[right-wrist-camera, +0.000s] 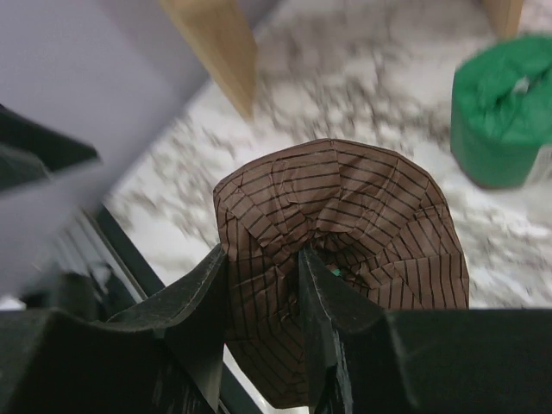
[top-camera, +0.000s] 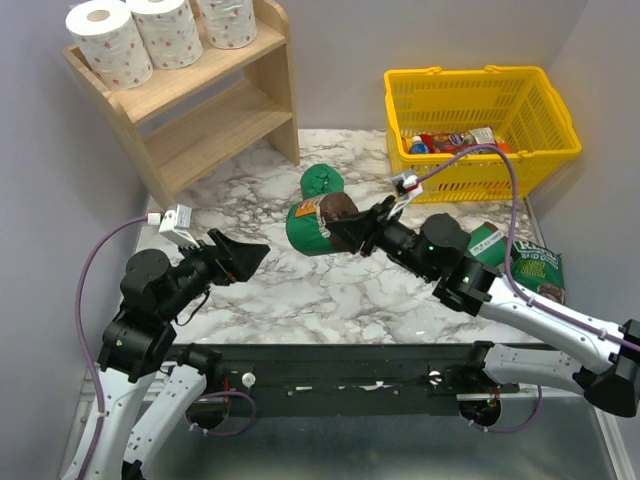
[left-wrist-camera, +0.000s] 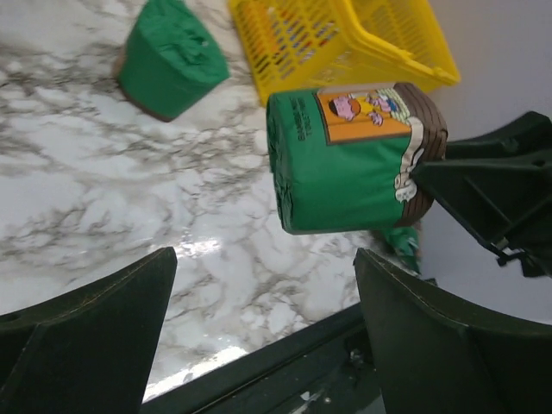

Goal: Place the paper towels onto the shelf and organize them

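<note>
**Three rolls shelved, two green ones out front**

Three white spotted rolls [top-camera: 165, 30] stand upright in a row on the top tier of the pale wooden shelf [top-camera: 215, 110]. A green roll [top-camera: 310, 228] lies sideways, its brown end pinched by the right gripper [top-camera: 348, 230]. A second green roll [top-camera: 322, 182] rests just behind it.

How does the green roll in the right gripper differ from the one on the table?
The held roll lies sideways, pinched at its brown end by the right gripper; the table roll stands on end, untouched. The held roll shows an orange label; the table roll shows only its gathered green top. Both have green wrapping.
</note>
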`<move>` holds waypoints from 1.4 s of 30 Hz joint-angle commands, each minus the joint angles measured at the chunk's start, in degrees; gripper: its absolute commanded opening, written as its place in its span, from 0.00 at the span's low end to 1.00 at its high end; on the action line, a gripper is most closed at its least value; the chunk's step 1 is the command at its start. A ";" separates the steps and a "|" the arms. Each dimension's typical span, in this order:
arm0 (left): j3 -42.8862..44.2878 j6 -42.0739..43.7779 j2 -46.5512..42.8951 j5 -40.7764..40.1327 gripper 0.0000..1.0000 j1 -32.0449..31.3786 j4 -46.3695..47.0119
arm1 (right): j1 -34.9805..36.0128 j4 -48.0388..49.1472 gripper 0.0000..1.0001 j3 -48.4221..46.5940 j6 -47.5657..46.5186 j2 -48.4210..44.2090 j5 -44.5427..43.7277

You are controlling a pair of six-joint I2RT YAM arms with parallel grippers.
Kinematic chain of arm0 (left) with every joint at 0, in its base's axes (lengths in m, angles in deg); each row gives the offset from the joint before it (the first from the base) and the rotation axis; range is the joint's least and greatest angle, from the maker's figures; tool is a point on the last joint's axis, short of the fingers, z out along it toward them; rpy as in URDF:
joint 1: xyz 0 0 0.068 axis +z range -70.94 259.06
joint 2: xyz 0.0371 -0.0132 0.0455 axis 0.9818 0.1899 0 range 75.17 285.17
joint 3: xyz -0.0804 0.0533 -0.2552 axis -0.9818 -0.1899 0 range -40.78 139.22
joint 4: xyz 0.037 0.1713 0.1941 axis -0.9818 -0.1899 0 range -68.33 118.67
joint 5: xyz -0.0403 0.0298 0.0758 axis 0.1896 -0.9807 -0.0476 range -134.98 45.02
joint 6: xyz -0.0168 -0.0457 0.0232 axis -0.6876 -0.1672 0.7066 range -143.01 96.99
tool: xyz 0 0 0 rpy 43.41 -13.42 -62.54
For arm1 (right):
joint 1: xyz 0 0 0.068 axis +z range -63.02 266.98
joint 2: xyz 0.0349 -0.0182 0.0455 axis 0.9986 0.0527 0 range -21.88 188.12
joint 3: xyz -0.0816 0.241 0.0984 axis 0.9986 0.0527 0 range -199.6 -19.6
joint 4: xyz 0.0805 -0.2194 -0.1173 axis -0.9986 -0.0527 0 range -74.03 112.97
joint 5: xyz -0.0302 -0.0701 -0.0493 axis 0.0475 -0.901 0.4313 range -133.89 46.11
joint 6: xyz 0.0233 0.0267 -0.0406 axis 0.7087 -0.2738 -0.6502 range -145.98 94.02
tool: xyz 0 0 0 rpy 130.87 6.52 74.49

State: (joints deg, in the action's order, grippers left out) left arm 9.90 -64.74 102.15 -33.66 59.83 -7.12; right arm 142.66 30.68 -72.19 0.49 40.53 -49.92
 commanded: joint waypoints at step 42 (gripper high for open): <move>-4.09 -11.17 -5.19 22.79 0.93 0.24 32.97 | -1.01 46.26 0.43 11.29 25.02 -3.00 17.36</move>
State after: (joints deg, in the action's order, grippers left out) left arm 4.91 -74.16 96.95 -11.94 59.96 23.90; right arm 141.68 73.89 -60.76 25.63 38.56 -32.19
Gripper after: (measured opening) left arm 0.956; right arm 0.434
